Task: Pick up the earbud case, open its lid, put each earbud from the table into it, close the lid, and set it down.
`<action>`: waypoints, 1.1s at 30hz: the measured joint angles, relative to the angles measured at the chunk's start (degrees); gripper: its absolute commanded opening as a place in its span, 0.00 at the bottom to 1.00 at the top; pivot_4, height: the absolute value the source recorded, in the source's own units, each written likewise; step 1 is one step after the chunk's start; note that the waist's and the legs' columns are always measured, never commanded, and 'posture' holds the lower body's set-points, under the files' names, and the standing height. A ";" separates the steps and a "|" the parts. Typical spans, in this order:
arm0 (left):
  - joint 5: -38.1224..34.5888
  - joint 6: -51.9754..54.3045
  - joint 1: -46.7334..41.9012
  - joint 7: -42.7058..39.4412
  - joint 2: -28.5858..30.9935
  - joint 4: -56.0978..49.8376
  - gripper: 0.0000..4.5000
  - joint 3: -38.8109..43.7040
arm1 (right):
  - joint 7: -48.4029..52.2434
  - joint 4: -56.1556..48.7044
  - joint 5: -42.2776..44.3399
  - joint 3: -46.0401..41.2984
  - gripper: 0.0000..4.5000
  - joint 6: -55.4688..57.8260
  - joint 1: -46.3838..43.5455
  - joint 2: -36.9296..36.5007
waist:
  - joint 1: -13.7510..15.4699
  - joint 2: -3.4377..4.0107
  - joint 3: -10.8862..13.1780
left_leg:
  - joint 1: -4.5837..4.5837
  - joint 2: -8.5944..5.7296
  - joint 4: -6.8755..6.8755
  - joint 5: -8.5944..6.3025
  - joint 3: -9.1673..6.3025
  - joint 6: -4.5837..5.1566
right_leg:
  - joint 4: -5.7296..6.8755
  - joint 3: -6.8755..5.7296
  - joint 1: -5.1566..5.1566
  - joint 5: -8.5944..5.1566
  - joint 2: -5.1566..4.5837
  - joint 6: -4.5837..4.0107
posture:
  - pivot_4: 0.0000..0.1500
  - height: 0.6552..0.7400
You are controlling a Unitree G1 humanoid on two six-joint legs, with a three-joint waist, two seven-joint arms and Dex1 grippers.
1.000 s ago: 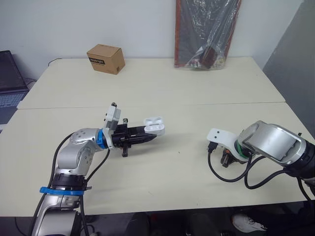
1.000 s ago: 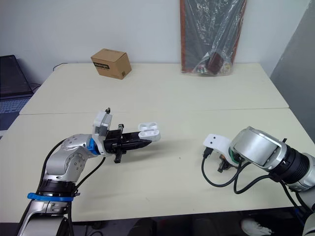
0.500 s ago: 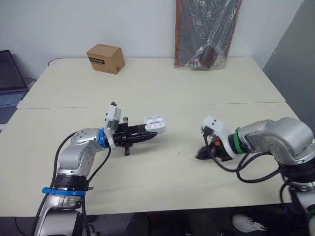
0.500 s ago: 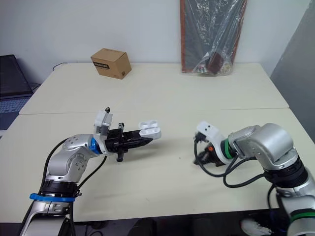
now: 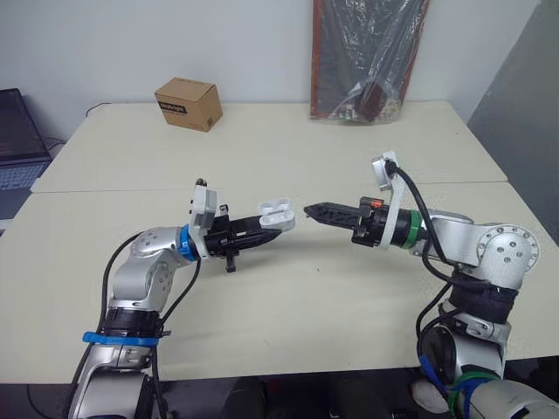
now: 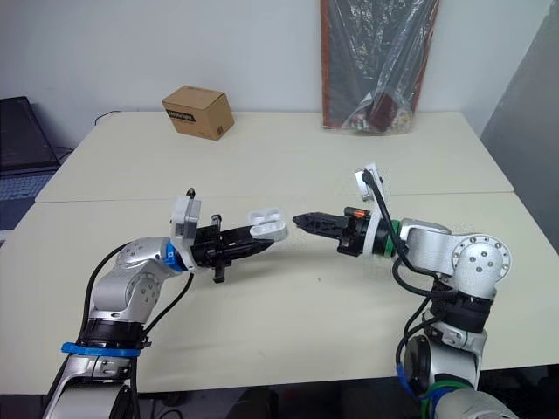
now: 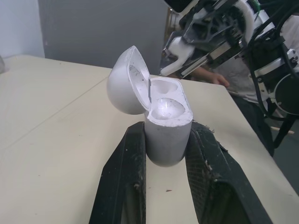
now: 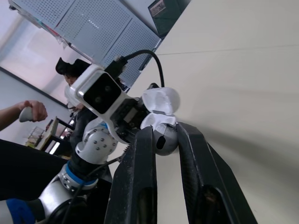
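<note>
My left gripper (image 5: 266,231) is clamped on the earbud case (image 7: 166,126), with its lid open. The right gripper (image 5: 314,210) lies just beside the case and points along its length at the open mouth. I cannot tell whether it carries an earbud.

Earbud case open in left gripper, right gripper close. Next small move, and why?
Probably ease the right gripper forward to the earbud case: the left gripper holds it with lid open, both sockets empty, and a short gap separates them. I cannot tell if the right gripper carries an earbud.
</note>
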 measured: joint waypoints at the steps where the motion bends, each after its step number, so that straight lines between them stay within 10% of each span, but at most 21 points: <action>1: 0.32 -0.57 -0.41 0.30 -0.42 0.49 0.19 0.00 | -3.36 0.54 4.21 1.40 0.07 -1.51 0.11 -0.87 | -0.02 0.00 0.00 | 0.00 0.00 0.00 0.00 0.00 0.00 | -0.01 0.01 0.00 0.00 0.00 0.00 | 1.00 1.00; 8: 2.44 -3.63 -2.08 1.82 -2.61 2.73 0.19 -0.07 | -28.13 2.38 30.83 13.61 0.07 -23.10 2.39 -0.26 | -0.70 0.00 0.00 | -0.07 0.00 0.00 0.00 0.00 0.01 | -0.04 0.02 -0.01 -0.03 0.01 0.05 | 1.00 1.00; 19: 3.16 -5.73 -3.14 2.90 -4.35 3.68 0.19 -0.22 | -46.12 2.70 32.07 11.14 0.07 -32.27 1.80 14.97 | -1.13 0.01 0.00 | -0.12 0.04 -0.01 0.00 -0.04 0.01 | -0.07 -0.02 -0.04 0.00 0.03 -0.01 | 1.00 1.00; 33: 4.48 -8.05 -4.60 7.36 -5.85 6.02 0.19 0.22 | -50.74 1.80 32.07 10.22 0.07 -32.49 2.09 16.72 | -1.19 0.02 0.01 | -0.14 0.04 -0.04 0.00 -0.05 0.02 | -0.07 -0.02 -0.07 -0.01 0.04 0.00 | 1.00 1.00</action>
